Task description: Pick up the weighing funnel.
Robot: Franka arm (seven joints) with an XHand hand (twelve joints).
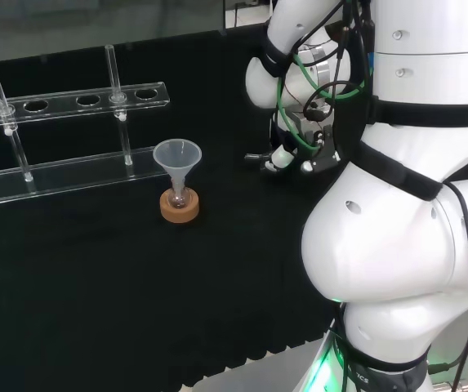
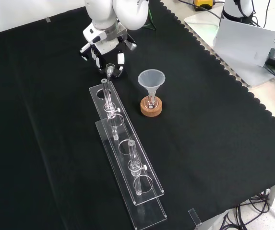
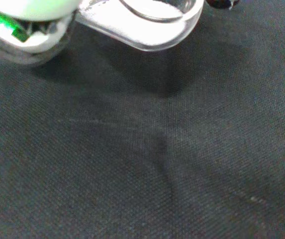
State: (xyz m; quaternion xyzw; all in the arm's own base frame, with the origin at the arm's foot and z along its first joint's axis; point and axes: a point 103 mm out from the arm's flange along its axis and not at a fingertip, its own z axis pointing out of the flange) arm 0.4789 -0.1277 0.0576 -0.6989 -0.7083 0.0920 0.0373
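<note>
The weighing funnel (image 2: 110,70) is a small clear scoop with a short stem, at the far end of the rack in the front view. My hand (image 2: 106,45) comes down over it from the view's top, with fingers (image 2: 120,60) curled on either side of it. In the wrist view the weighing funnel (image 3: 147,25) looks large and close under the hand (image 3: 33,6), and it casts a shadow on the black cloth beneath. The head view has the hand (image 1: 287,155) low over the cloth, left of the arm's white links.
The big funnel (image 2: 151,79) stands in a small flask on a cork ring (image 2: 151,107), just right of the hand in the front view. A long clear tube rack (image 2: 127,163) with two tubes runs toward the front edge. The cloth's scalloped edge (image 2: 233,81) lies at the right.
</note>
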